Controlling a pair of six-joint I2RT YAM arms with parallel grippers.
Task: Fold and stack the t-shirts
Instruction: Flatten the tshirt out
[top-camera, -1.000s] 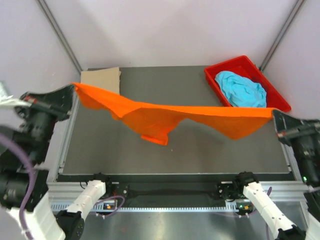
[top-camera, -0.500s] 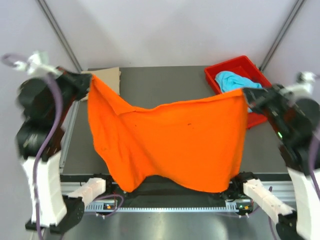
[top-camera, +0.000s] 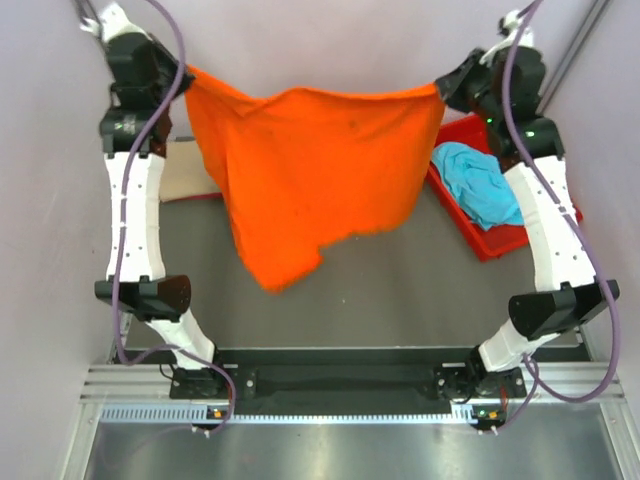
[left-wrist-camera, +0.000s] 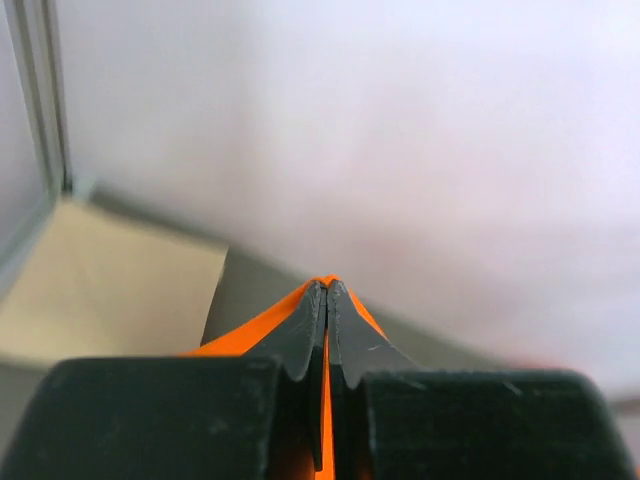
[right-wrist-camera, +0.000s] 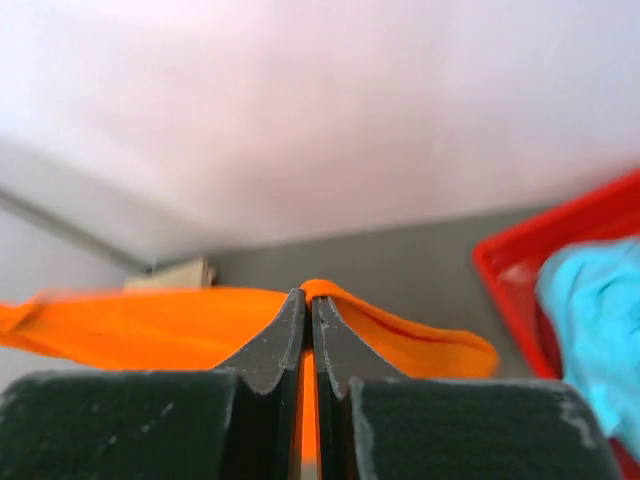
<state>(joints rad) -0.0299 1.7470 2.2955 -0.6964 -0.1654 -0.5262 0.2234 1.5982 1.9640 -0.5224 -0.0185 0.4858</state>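
The bright orange t-shirt (top-camera: 305, 165) hangs spread out high above the table, held by two upper corners. My left gripper (top-camera: 184, 72) is shut on its left corner; the cloth shows between the fingertips in the left wrist view (left-wrist-camera: 326, 290). My right gripper (top-camera: 441, 88) is shut on its right corner, seen in the right wrist view (right-wrist-camera: 307, 297). The shirt's lower edge droops to the lower left. The turquoise t-shirt (top-camera: 478, 180) lies crumpled in the red bin (top-camera: 505, 240). The tan t-shirt (top-camera: 182, 170) lies folded at the table's far left, partly hidden by the orange cloth.
The red plastic bin stands at the table's right side, also seen in the right wrist view (right-wrist-camera: 545, 250). The dark grey table top (top-camera: 400, 290) lies below the hanging shirt. Both arms are raised upright at the far corners.
Both arms have carried the orange shirt from a stretched sag nearer the front to hanging high at the back. The grippers moved slightly down and far toward the back.
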